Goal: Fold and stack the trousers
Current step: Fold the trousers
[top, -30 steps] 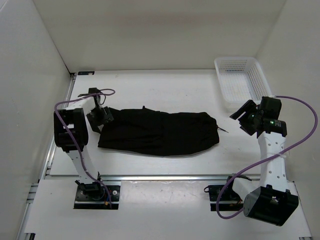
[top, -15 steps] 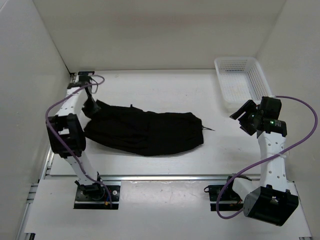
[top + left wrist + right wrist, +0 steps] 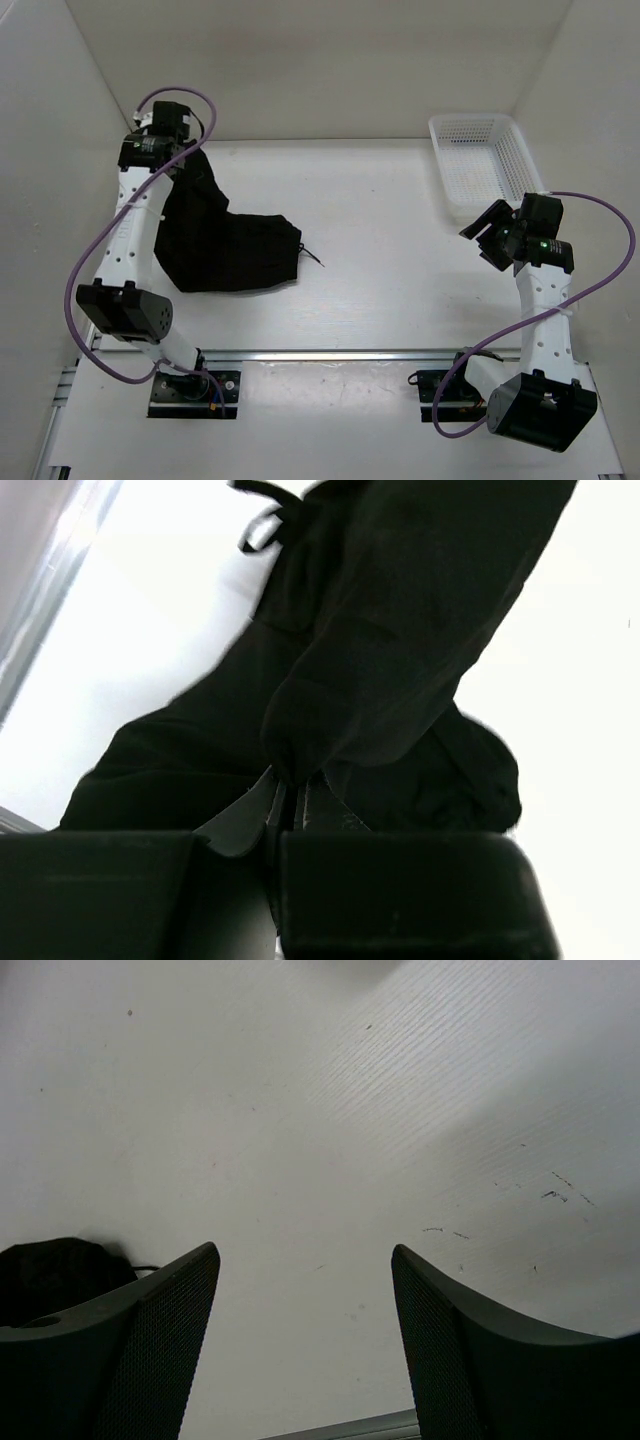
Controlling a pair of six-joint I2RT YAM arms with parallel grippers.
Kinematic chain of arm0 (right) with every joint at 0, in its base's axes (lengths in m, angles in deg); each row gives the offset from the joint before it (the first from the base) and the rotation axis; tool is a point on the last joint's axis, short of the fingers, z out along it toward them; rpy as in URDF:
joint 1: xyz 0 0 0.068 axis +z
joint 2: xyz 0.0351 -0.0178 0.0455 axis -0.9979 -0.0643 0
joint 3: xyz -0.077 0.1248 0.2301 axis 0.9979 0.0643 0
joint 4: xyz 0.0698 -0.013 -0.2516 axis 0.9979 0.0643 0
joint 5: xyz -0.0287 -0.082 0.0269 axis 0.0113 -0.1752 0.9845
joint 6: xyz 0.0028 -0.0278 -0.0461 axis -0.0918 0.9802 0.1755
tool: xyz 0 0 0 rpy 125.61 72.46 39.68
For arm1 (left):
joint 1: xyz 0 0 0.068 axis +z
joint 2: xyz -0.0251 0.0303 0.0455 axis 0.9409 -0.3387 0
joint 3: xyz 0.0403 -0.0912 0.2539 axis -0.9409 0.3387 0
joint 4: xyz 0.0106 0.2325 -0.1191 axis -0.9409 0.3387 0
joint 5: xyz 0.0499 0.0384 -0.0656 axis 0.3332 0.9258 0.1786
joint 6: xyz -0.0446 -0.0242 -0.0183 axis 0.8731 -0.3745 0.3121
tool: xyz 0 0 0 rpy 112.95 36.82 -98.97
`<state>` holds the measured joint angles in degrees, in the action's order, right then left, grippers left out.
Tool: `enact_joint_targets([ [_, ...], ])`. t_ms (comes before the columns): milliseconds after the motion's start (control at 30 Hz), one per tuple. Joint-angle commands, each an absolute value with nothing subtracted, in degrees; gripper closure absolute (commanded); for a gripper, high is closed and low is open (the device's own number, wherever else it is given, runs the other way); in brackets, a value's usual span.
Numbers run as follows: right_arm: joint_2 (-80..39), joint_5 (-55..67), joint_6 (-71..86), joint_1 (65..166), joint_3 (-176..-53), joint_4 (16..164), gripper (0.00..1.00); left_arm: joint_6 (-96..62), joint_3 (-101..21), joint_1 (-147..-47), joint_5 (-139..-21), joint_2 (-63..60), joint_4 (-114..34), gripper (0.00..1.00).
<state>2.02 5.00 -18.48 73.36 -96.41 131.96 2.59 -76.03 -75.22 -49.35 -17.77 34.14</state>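
Black soft-fabric trousers (image 3: 225, 250) had been dragged leftward across the white table (image 3: 400, 220) within the last second and lay bunched at its left side, one end lifted clear. The left gripper (image 3: 290, 795) was clamped on a pinch of that raised fabric, far higher than before. The right gripper (image 3: 302, 1252) hovered near the white mesh basket (image 3: 440, 165), fingers spread, holding nothing. Assessment: folding under way; stacking outstanding.

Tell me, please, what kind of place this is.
Probably a robotics test cell: a white table boxed in by plain white walls, two white robot arms with purple cables, plus soft black trousers and a white plastic mesh basket.
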Motion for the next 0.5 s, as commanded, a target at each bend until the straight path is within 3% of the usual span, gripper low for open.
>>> enact_joint_targets([
  [0, 2.53, 5.92, -18.23, 73.48, -97.25, 131.51, 0.25, 5.64, -74.69, -79.25, -47.34, -16.84, 36.93, 0.90],
  [233, 3.06, 5.92, -18.23, 73.48, -97.25, 130.99, 0.25, 14.95, -71.34, -91.37, -45.57, -18.94, 36.93, 0.90],
  [333, 3.06, 5.92, -18.23, 73.48, -96.73, 130.99, 0.25, 17.51, -72.04, -99.45, -48.55, -21.23, 33.78, 0.58],
  [367, 3.06, 5.92, -18.23, 73.48, -96.21, 130.99, 0.25, 16.56, -72.04, -103.82, -51.87, -21.84, 32.20, 0.38],
  [400, 3.06, 5.92, -18.23, 73.48, -96.20, 130.99, 0.25, 16.55, -73.35, -105.35, -53.12, -22.63, 31.40, 0.07],
  [467, 3.59, 5.92, -18.23, 73.48, -96.20, 130.99, 0.25, 15.94, -78.95, -106.15, -53.32, -25.36, 34.19, 0.00],
])
